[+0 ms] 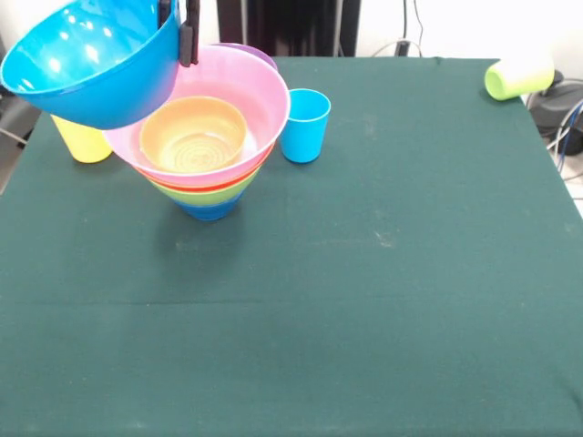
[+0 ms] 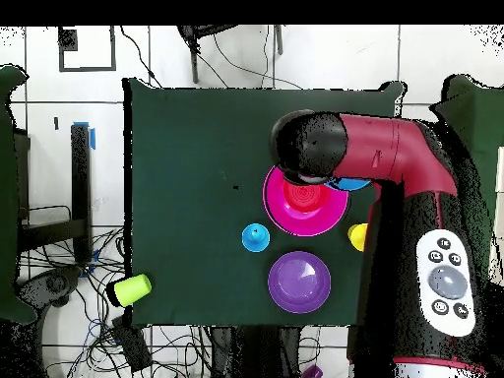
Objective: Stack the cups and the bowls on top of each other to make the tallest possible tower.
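My gripper [image 1: 180, 35] is shut on the rim of the light blue bowl [image 1: 91, 59], holding it tilted in the air at the upper left, above and left of the tower [image 1: 208, 187]. The tower rises from a small dark blue bowl [image 1: 208, 209] through lime green and orange-red bowls to the large pink bowl [image 1: 260, 100], with the small orange bowl [image 1: 193, 135] inside it. The purple bowl [image 2: 299, 282] stands alone behind the tower. A light blue cup [image 1: 303, 126] and a yellow cup [image 1: 82, 138] stand upright beside it. The lime green cup [image 1: 517, 77] lies on its side.
The green-clothed table [image 1: 364, 273] carries everything. The lime green cup rests at the table's far right corner in the front view, close to the edge. In the overhead view the red and black arm [image 2: 394, 157] covers most of the light blue bowl [image 2: 349, 184]. Cables lie off the table.
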